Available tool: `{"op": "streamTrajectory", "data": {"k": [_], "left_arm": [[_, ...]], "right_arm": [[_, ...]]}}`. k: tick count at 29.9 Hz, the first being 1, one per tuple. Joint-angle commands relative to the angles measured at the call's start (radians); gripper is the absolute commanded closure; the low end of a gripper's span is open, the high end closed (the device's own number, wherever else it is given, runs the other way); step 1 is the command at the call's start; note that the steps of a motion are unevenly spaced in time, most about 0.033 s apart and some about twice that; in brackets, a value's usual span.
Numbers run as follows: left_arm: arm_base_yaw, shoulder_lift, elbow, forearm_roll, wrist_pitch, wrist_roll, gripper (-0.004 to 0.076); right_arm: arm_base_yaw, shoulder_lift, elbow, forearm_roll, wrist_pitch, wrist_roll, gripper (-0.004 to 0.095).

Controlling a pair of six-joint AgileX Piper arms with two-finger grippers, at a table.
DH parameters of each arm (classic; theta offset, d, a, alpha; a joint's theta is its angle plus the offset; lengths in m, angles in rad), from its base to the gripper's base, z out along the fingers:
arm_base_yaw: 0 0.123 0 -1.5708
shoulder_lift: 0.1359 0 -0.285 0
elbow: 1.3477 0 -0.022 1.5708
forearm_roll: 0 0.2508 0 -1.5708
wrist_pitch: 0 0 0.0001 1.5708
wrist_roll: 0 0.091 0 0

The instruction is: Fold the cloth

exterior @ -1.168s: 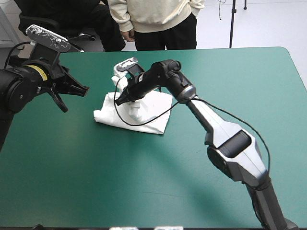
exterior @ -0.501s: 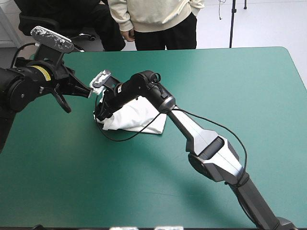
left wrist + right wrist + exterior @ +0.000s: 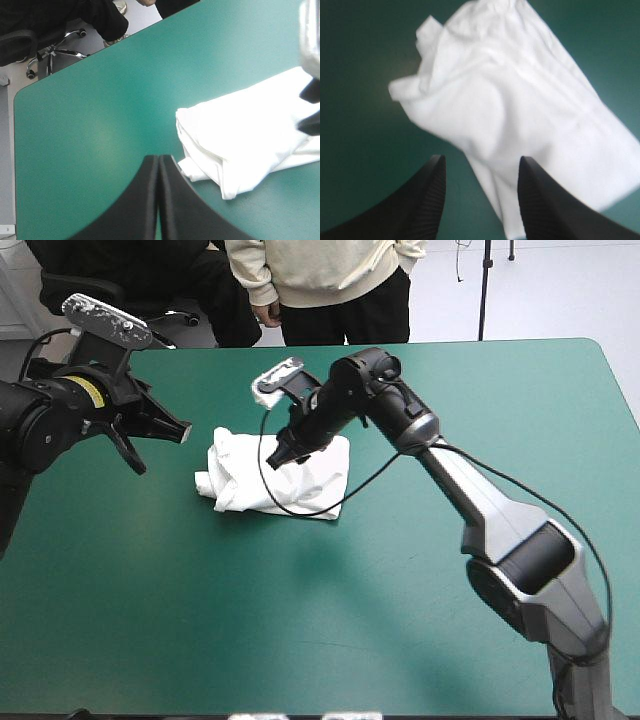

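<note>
The white T-shirt (image 3: 285, 475) lies as a folded bundle left of the table's middle, its left end bunched in loose folds. My right gripper (image 3: 277, 454) hovers well above the bundle's middle, open. In the right wrist view the T-shirt (image 3: 520, 100) lies ahead of and below the right gripper (image 3: 481, 160), with nothing held between its fingers. My left gripper (image 3: 184, 430) hangs shut to the left of the bundle, not touching it. In the left wrist view the left gripper (image 3: 159, 158) points at the cover beside the T-shirt (image 3: 245, 140).
Bare teal-green cover (image 3: 300, 620) surrounds the bundle on all sides, widest toward the near edge and the right. The table's far edge (image 3: 480, 342) runs a short way beyond the bundle. A rounded table corner (image 3: 22, 90) shows in the left wrist view.
Just before, my right gripper reached over the T-shirt's left end; it has since pulled back right and up and stands open. The left end now lies bunched. My left gripper barely moved.
</note>
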Motion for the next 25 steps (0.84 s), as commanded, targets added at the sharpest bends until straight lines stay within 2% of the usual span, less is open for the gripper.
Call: {"op": "streamTrajectory", "data": {"k": [1, 5, 8, 11, 17, 21, 25], "left_arm": [[-0.002, -0.019, -0.027, 0.007, 0.056, -0.009, 0.0741], [-0.002, -0.018, -0.027, 0.002, 0.057, -0.009, 0.0741], [-0.002, -0.018, -0.027, 0.002, 0.057, -0.009, 0.0741], [-0.002, -0.016, -0.027, 0.002, 0.057, -0.009, 0.0741], [-0.002, -0.004, -0.027, -0.016, 0.057, -0.009, 0.0741], [-0.002, 0.006, -0.027, -0.019, 0.059, -0.008, 0.0741], [-0.002, 0.006, -0.027, -0.019, 0.059, -0.008, 0.0741]], "right_arm": [[-0.074, -0.210, 0.240, 0.027, -0.112, -0.049, 0.0513], [-0.189, -0.350, 0.559, 0.234, -0.363, -0.118, 0.0511], [-0.257, -0.373, 0.713, 0.416, -0.472, -0.217, 0.0506], [-0.298, -0.345, 0.785, 0.550, -0.495, -0.312, 0.0463], [-0.312, -0.244, 0.800, 0.691, -0.534, -0.405, 0.0345], [-0.312, -0.172, 0.800, 0.819, -0.536, -0.471, 0.0339], [-0.310, -0.104, 0.798, 0.868, -0.533, -0.493, 0.0340]]}}
